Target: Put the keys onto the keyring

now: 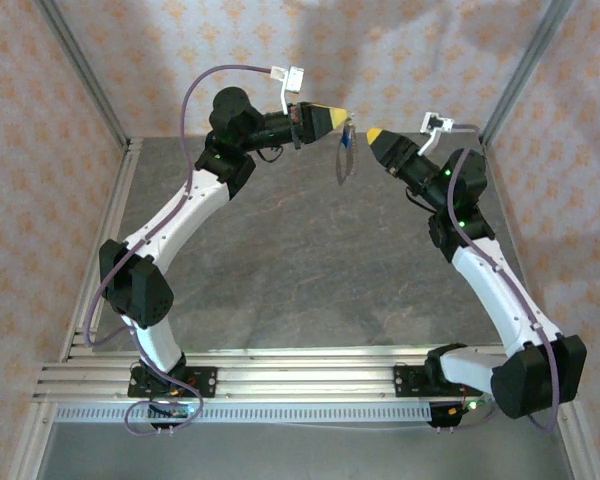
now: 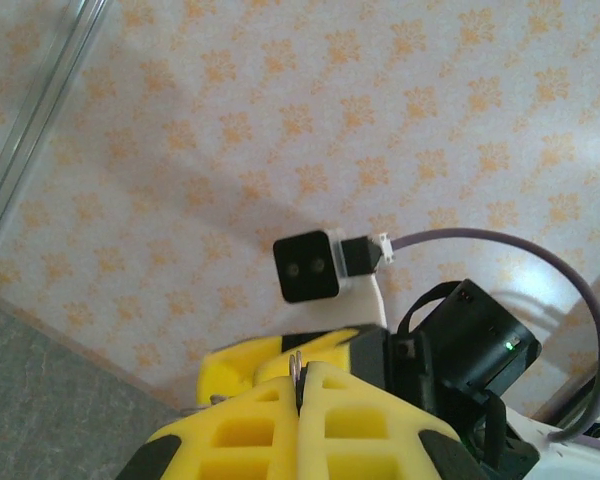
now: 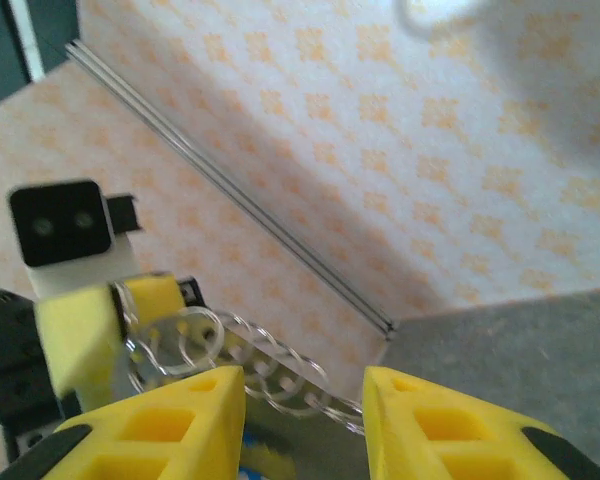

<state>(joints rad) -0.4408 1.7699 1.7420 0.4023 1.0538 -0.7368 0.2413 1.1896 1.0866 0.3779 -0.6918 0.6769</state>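
High above the table's far end, my left gripper [image 1: 340,117] is shut on the keyring [image 1: 345,152], which dangles below its yellow tip. In the left wrist view a thin double metal edge of the keyring [image 2: 297,368] sticks out between the shut fingers [image 2: 250,430]. My right gripper [image 1: 373,134] faces it from the right, a short gap away, and is open [image 3: 305,405]. Between and beyond its fingers, the keyring's [image 3: 185,340] linked rings trail down to the right. A scrap of bright blue [image 3: 246,458], perhaps a key's head, shows under the chain; the blade is hidden.
The grey table [image 1: 310,260] lies well below both grippers. Patterned walls with metal corner posts [image 1: 80,70] close in the back and sides. Each wrist camera sees the other arm's camera block [image 2: 308,267] close by.
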